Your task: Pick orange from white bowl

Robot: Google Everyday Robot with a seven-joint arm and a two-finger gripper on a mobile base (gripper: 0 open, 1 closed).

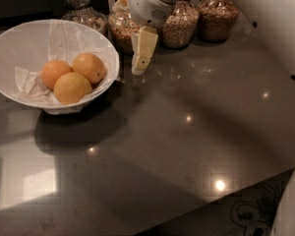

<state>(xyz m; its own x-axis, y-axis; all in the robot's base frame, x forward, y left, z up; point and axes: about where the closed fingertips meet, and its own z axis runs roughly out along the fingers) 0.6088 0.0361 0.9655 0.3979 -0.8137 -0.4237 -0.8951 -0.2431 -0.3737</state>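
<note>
The white bowl (20, 42) with a crumpled paper lining stands at the left of the dark counter. Three oranges lie in it. The orange (90, 67), the largest deep-orange one, is at the back right. A slightly smaller deep-orange one (55, 73) lies to its left and a paler, yellower one (71, 87) in front. My gripper (139, 65), cream-coloured and pointing down, hangs above the counter just right of the bowl's rim, apart from the fruit and holding nothing that I can see.
Several glass jars of grains stand along the back: one (83, 14) behind the bowl, one (122, 27) behind my gripper, and others (179, 26) (216, 14) to the right. The counter's front edge (226, 200) runs diagonally at the lower right, with cables below.
</note>
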